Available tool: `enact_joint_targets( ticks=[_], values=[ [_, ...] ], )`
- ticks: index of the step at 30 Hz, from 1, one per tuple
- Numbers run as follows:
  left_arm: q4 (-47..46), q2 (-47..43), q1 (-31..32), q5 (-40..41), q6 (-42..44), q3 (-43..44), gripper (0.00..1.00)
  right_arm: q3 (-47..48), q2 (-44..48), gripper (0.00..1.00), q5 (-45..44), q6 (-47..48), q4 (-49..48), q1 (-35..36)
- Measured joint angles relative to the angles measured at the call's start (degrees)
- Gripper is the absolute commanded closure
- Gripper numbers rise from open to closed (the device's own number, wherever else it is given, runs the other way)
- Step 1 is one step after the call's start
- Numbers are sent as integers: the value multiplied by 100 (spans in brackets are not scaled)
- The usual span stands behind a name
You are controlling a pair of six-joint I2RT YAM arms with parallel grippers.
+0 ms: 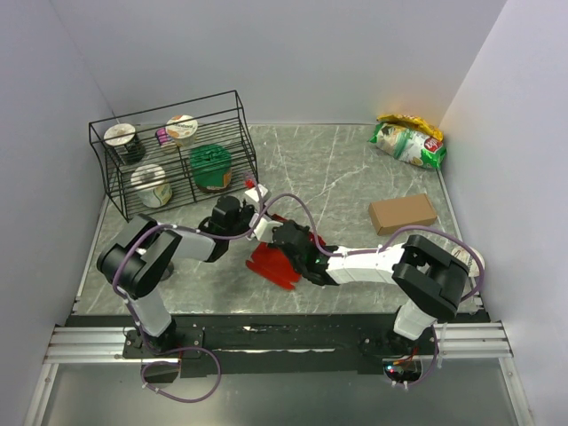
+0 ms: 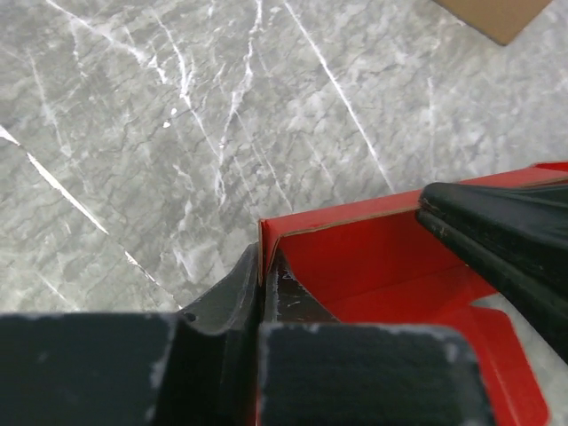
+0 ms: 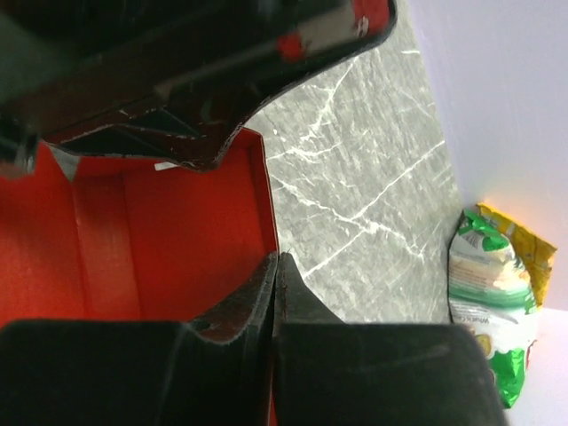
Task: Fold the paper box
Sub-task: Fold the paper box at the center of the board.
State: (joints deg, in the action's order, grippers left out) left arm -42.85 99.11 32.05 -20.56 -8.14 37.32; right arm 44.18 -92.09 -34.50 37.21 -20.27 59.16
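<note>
The paper box (image 1: 271, 264) is a bright red, partly folded card sheet with raised walls, sitting near the table's front centre between both arms. My left gripper (image 1: 250, 232) comes at it from the left. In the left wrist view, the left gripper (image 2: 262, 271) is shut on the corner of an upright red wall (image 2: 355, 244). My right gripper (image 1: 284, 245) reaches in from the right. In the right wrist view, the right gripper (image 3: 277, 259) is pinched shut on the edge of another wall of the paper box (image 3: 177, 231). The box's underside is hidden.
A black wire basket (image 1: 169, 164) holding several cups stands at the back left. A plain brown cardboard box (image 1: 402, 213) lies to the right. A green and yellow snack bag (image 1: 408, 142) lies in the back right corner by the wall.
</note>
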Motion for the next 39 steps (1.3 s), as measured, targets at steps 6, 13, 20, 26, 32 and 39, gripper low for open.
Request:
enact_joint_targets(
  ticks=[6,13,20,26,32,39],
  values=[
    [-138,-85,238,710,144,-175,99,-160,149,23,-7,-350,-44,-2],
    [-575,-481,597,1976,516,-699,99,-457,1226,17,87,-1375,581,-66],
    [-1338,-476,1075,3001,968,-1021,99,-822,2959,27,1001,-3060,1257,-713],
    [-2044,-476,1261,3136,1307,-1368,99,-505,3265,31,3401,-3681,2107,-2345],
    [-2369,-476,1486,3145,1534,-1451,99,352,2225,28,5235,-3602,2739,-2887],
    [-2518,-476,1631,3145,1674,-1499,99,793,1001,29,6808,-3421,2983,-3368]
  ],
)
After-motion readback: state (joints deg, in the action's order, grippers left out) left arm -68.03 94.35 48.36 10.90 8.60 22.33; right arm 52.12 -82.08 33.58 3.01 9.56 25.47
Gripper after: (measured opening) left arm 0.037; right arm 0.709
